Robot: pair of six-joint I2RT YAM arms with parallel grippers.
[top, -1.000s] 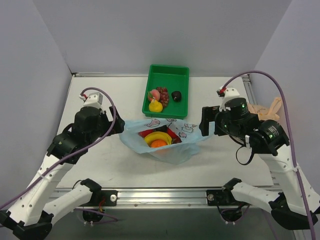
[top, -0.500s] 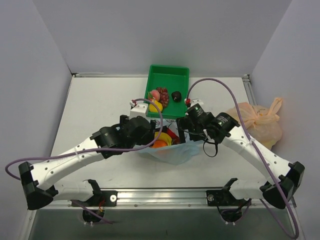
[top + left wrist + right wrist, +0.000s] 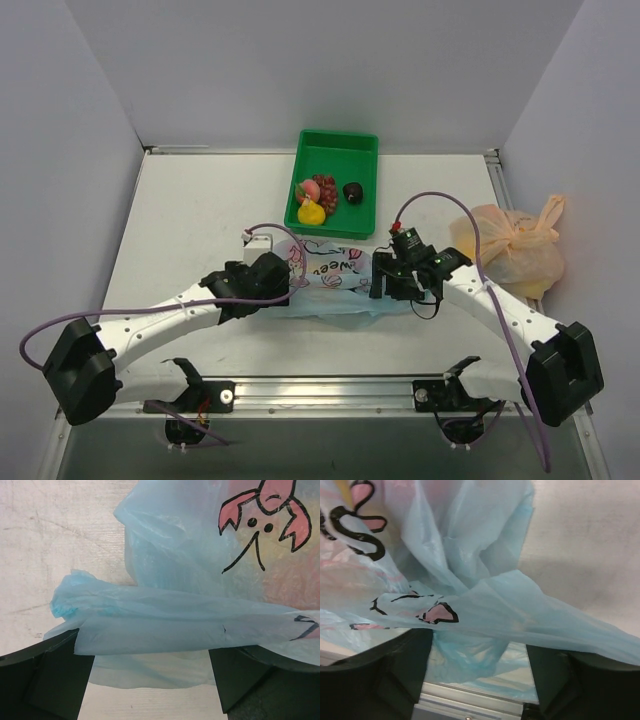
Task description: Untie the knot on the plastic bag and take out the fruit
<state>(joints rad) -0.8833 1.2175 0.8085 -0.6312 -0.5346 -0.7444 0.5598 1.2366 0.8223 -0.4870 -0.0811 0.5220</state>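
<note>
A: What lies on the white flat table (image 3: 180,200)?
B: The thin light blue printed plastic bag (image 3: 335,275), between both arms.
A: The left gripper (image 3: 150,672)?
B: Fingers wide, a bag strip across the gap.
A: The right gripper (image 3: 477,670)?
B: Fingers also apart, film bunched between them.
</note>
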